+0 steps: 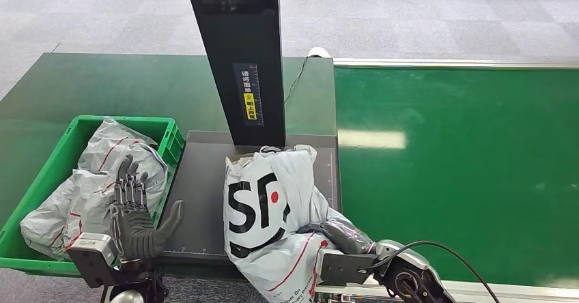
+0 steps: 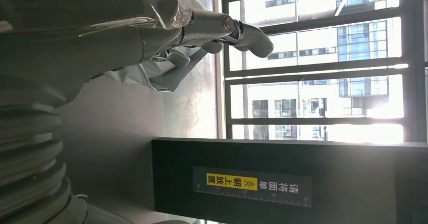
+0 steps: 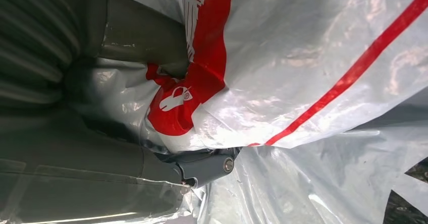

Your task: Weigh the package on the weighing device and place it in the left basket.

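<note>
Package point(image 1: 270, 200), grey with black lettering, lies on the dark weighing device point(image 1: 205, 180) at lower centre, its lower edge cut off. Right hand point(image 1: 345, 238) grips its crumpled side, fingers mostly buried. Left hand point(image 1: 136, 214) hovers, fingers spread, before the green basket point(image 1: 51, 170) at lower left.

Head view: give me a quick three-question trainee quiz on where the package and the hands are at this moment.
1. True or false: the package lies on the dark weighing platform below the black column.
2. Which hand grips the package: A) left hand, B) right hand, C) both?
3. Fill in: the green basket already holds grey ____.

Key: 1 true. 2 B; the left hand is raised with its fingers spread, holding nothing. 3 packages.
</note>
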Motion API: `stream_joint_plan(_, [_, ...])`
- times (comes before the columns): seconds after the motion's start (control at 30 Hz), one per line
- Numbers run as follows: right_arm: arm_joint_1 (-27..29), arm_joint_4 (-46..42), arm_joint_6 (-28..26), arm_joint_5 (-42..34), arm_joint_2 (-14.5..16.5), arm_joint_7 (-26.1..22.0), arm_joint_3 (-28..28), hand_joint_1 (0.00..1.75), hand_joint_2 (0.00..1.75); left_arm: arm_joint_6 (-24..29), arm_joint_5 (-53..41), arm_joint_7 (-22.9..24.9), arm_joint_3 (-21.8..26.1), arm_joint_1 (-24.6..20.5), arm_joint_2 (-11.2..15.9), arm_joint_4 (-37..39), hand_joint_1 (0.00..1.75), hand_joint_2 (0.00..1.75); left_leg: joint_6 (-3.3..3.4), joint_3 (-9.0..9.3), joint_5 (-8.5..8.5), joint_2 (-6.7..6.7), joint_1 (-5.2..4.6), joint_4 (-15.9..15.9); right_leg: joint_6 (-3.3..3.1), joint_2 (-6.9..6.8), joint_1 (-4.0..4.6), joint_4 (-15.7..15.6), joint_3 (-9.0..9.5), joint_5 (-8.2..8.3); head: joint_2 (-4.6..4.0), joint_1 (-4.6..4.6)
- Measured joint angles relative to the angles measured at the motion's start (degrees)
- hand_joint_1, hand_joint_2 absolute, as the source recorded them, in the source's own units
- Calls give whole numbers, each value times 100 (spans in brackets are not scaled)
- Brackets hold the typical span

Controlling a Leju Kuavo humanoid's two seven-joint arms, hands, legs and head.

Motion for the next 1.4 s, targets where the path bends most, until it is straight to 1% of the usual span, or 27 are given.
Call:
stream_joint_plan(0.43, [-72,57,39,11,-29,-3,71,175,175,2,0,2,7,-16,0,-9,0,175,0,0,0,0,-1,0,0,0,-1,0,2,0,0,-1])
stream_joint_plan(0.57, [-207,124,236,0,-34,-103,164,175,175,15,3,22,25,-85,0,-9,0,175,0,2,0,1,0,0,0,1,-1,0,4,0,0,0])
stream_joint_plan(0.63, [-285,175,173,32,-18,-160,215,175,175,46,6,28,48,-109,-3,-19,0,175,0,2,0,1,0,0,0,1,-1,0,6,0,0,0])
stream_joint_plan(0.77, [-422,292,-309,203,115,-211,255,0,175,95,-9,16,89,-43,-31,-111,0,175,0,2,0,0,0,0,0,0,-1,0,6,0,0,0])
stream_joint_plan(0.83, [-452,325,-689,319,198,-355,249,0,175,103,-12,-17,100,8,-46,-161,0,175,0,0,0,-3,0,0,0,-2,0,0,5,0,0,1])
stream_joint_plan(0.87, [-453,330,-976,426,246,-452,233,0,175,103,-13,-42,107,36,-54,-182,0,175,0,-1,0,-3,0,0,0,-2,-1,1,4,0,0,0])
stream_joint_plan(1.07, [-373,128,-3157,1637,551,-875,54,0,175,96,-16,-180,133,111,-81,-224,0,175,0,-3,0,-3,-1,0,0,-1,-1,1,-2,0,0,0])
stream_joint_plan(1.13, [-320,27,-3752,1878,623,-990,3,0,175,116,-4,-228,133,96,-81,-222,0,175,0,-3,0,-2,-1,0,0,-1,-1,1,-3,0,0,-1])
stream_joint_plan(1.2, [-283,-51,-4237,1959,671,-1125,-37,0,175,150,13,-268,133,63,-80,-213,0,175,0,-4,0,-2,-1,0,0,-1,-1,1,-3,0,0,0])
stream_joint_plan(1.27, [-272,-116,-4515,1994,704,-1206,-68,0,175,169,30,-289,132,22,-79,-197,0,175,0,-3,0,-1,-1,0,0,0,-1,1,-3,0,0,1])
stream_joint_plan(1.4, [-258,-190,-4595,2024,740,-1238,-105,0,175,173,45,-299,131,-25,-79,-183,0,175,0,-3,0,-1,-1,0,0,0,-1,1,-3,0,0,-1])
